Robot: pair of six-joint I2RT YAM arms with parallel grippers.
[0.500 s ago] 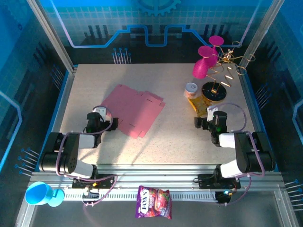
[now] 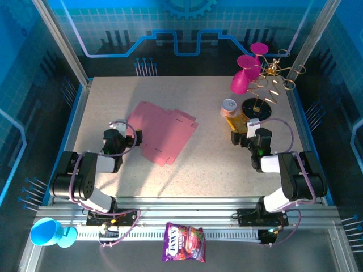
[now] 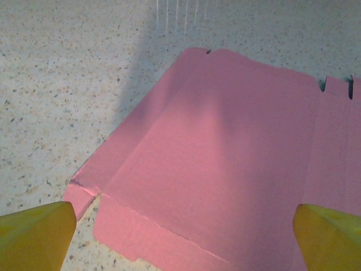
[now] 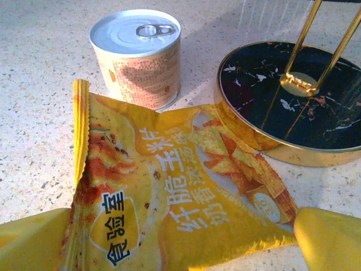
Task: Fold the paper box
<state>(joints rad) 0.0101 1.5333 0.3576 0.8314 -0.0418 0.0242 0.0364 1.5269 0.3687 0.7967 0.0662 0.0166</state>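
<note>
Nothing of the fold is done, as far as I can judge: the paper box (image 2: 161, 132) lies as a flat pink blank on the table (image 2: 198, 170), flaps and tabs spread out, no panel raised and no crease turned up, so the whole job is ahead of me. In the top view the blank sits left of the table's middle, at about 9 o'clock from it. My left gripper (image 2: 131, 139) has its fingers spread wide apart with nothing between them, and the blank lies just beside it at roughly 3 o'clock. Through my left wrist camera the near edge of the blank runs between my two yellow fingertips (image 3: 36, 234) and the sheet stretches away toward 12 o'clock. Whether a tip touches the card I cannot tell. My right gripper (image 2: 238, 137) is likewise wide apart and empty, and from it the blank is well apart at 9 o'clock. What lies under it instead is a yellow snack bag (image 4: 169, 192), with a small can (image 4: 137, 53) at 11 o'clock and a black round stand base (image 4: 282, 96) at 1 o'clock.
</note>
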